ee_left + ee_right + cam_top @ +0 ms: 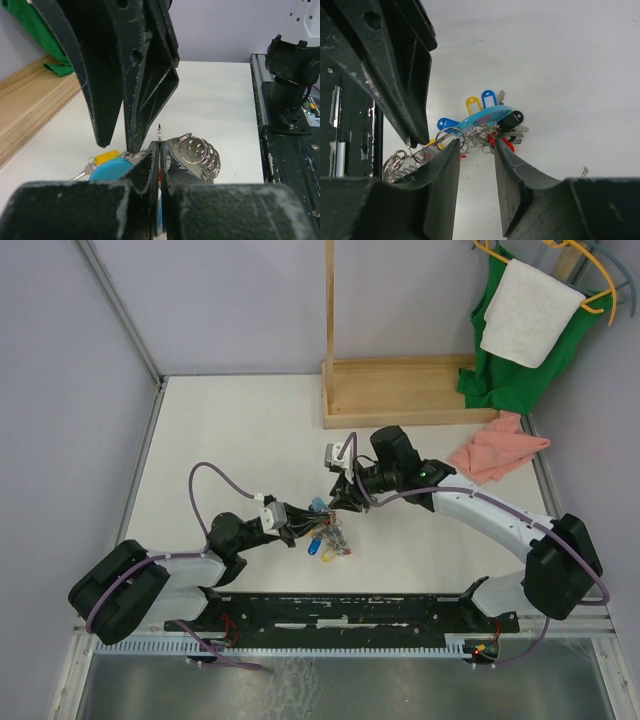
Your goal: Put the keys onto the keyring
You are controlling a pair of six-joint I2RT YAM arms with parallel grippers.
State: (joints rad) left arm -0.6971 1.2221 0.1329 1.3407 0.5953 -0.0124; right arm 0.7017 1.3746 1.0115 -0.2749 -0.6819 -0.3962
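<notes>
White matte tabletop [230, 430] below the keyring [485, 116]
Left gripper [159, 150] is pinching its thin metal loop; right gripper [476, 145] is hovering, jaws apart

A white matte tabletop [240, 430] fills the middle of the top view, closed in by plain pale lavender walls [60, 370] on the left, back and right. A slim grey metal post [117, 308] slants along the upper-left corner. At the upper centre, a light wooden base with a thin upright post [400, 390] stands against the back wall. In the upper right, a green cloth [500, 375] and a white towel [528, 315] hang from yellow hangers [603, 295], and a crumpled pink cloth [497, 455] lies just below them. The light is soft and even.
</notes>
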